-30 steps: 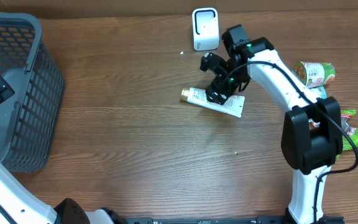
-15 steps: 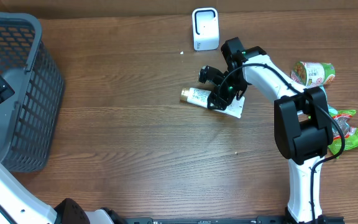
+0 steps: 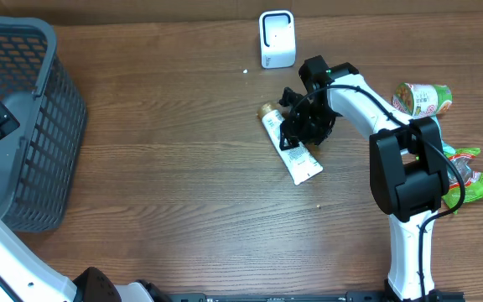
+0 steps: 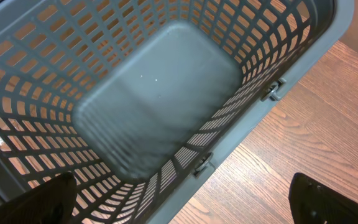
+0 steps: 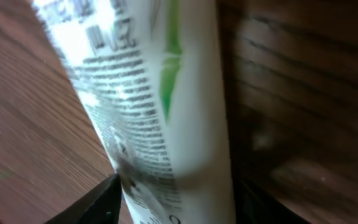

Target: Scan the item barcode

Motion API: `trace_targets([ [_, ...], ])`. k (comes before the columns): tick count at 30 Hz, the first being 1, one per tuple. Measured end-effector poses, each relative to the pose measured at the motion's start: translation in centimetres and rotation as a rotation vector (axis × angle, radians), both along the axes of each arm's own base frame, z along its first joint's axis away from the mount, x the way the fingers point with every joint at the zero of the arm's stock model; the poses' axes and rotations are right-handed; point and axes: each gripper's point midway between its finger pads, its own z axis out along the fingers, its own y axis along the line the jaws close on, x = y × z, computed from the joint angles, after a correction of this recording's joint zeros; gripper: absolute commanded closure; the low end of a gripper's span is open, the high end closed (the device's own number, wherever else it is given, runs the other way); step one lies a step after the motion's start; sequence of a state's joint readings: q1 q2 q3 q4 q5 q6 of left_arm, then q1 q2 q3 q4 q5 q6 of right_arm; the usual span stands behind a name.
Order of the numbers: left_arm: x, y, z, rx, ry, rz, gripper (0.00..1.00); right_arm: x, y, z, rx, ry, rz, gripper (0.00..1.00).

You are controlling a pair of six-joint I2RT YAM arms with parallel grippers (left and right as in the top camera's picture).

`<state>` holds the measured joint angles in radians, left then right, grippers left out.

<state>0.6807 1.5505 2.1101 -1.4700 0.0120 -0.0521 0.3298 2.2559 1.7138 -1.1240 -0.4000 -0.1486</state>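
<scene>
Tube [image 3: 302, 165] btwn R fingers [image 5: 98, 200].

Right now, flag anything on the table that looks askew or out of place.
The tube lies diagonally in the right gripper, cap toward the scanner. A can lies tipped on its side at far right. Nothing looks spilled or damaged.

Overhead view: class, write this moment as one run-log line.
phase: grasp | right end effector: closing on tube | left end effector: open over basket | scanner: apart from tube
</scene>
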Motion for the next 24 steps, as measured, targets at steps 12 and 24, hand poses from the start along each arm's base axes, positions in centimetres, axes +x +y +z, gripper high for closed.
trace_targets([
  [12, 0.0, 0.0, 0.0, 0.000, 0.000, 0.000, 0.00, -0.1, 0.7, 0.3, 0.016, 0.083, -0.168, 0.51],
  [24, 0.0, 0.0, 0.0, 0.000, 0.000, 0.000, 0.00, 1.6, 5.6, 1.5, 0.198, 0.009, -0.142, 0.96],
])
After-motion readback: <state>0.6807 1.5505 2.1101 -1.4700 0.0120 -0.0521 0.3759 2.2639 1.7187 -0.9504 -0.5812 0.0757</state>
